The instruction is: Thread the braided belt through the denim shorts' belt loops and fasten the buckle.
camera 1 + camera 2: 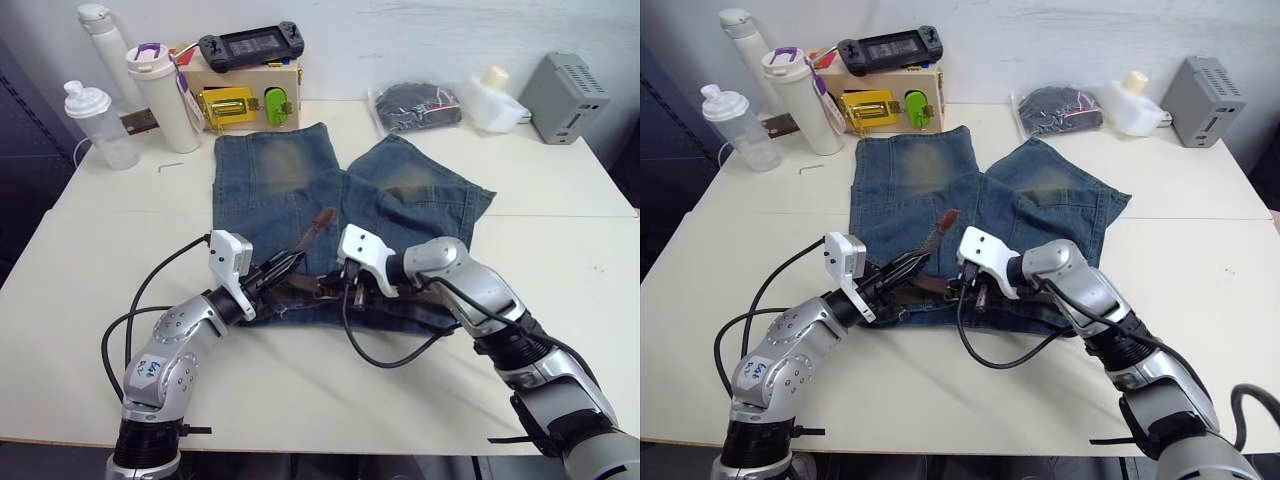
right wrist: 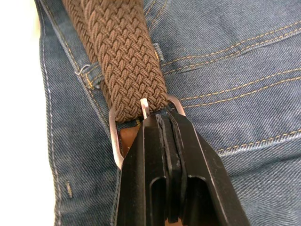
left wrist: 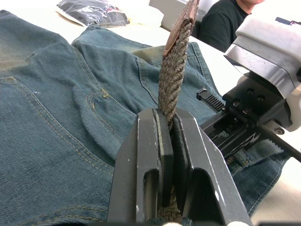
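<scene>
Faded blue denim shorts (image 1: pixel 340 200) lie flat on the white worktop (image 1: pixel 560 260). Along their waistband runs the dark brown braided belt (image 2: pixel 122 52). The left gripper (image 3: pixel 168 136) is closed on the belt's raised free end. The right gripper (image 2: pixel 165 123) is closed at the silver metal buckle (image 2: pixel 115 141).

2 head eyes looking down, 2 wrist cameras close — all sharing denim shorts (image 1: pixel 300 200)

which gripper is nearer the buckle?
Right. The right gripper is shut right at the buckle, on its frame by the prong. The left gripper is shut on the braided belt near its tail end, off to the left.
</scene>
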Robot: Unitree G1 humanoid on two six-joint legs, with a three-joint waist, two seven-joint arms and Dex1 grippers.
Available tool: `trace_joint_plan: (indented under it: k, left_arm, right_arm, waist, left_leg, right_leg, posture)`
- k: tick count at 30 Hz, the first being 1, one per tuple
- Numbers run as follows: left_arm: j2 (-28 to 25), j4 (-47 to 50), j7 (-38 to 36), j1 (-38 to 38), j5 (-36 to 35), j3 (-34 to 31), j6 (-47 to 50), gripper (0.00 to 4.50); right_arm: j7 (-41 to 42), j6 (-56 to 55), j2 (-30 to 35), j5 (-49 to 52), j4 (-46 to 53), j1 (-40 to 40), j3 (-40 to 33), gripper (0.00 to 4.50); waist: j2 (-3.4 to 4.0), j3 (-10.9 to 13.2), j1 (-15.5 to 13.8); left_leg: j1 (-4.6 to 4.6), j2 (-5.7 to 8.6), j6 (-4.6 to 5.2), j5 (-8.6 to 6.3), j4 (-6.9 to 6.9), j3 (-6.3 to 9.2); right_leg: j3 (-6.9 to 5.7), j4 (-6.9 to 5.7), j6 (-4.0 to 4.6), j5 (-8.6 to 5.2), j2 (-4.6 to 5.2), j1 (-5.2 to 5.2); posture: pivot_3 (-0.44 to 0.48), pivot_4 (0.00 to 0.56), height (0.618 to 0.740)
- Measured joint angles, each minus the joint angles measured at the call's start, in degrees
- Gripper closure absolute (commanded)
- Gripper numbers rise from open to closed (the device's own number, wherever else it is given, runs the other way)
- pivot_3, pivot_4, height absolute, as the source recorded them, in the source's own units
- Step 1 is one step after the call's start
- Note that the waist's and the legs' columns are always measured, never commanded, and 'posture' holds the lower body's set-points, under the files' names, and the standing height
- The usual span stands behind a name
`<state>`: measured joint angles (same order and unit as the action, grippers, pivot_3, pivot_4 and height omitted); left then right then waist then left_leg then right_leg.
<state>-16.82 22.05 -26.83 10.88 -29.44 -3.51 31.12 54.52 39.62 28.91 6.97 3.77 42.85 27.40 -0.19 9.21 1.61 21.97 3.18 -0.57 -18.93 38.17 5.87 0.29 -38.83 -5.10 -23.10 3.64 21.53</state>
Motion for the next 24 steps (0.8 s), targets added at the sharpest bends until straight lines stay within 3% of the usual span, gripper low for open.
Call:
trace_joint_plan:
  k: [14, 24]
  left_arm:
    - [0.12, -0.01, 0.05, 0.13, 0.13, 0.02, -0.02, 4.50]
    - [0.18, -0.01, 0.02, 0.04, 0.26, 0.11, -0.41, 4.50]
  right_arm:
    - [3.73, -5.10, 0.52, -8.02, 0.57, 1.71, 3.71, 4.42]
    - [6.08, 1.77, 1.84, -3.97, 4.77, 1.14, -1.10, 4.42]
  waist:
    - [-0.06, -0.08, -0.02]
    - [-0.07, -0.07, -0.13]
  left_leg:
    - [-0.11, 0.00, 0.00, 0.00, -0.01, 0.01]
    - [-0.06, 0.01, 0.00, 0.00, -0.01, 0.00]
  right_leg:
    - [0.01, 0.11, 0.00, 0.00, 0.01, -0.03]
    - [0.01, 0.13, 0.00, 0.00, 0.03, -0.04]
  posture:
    - [0.000, 0.150, 0.740]
    - [0.000, 0.150, 0.740]
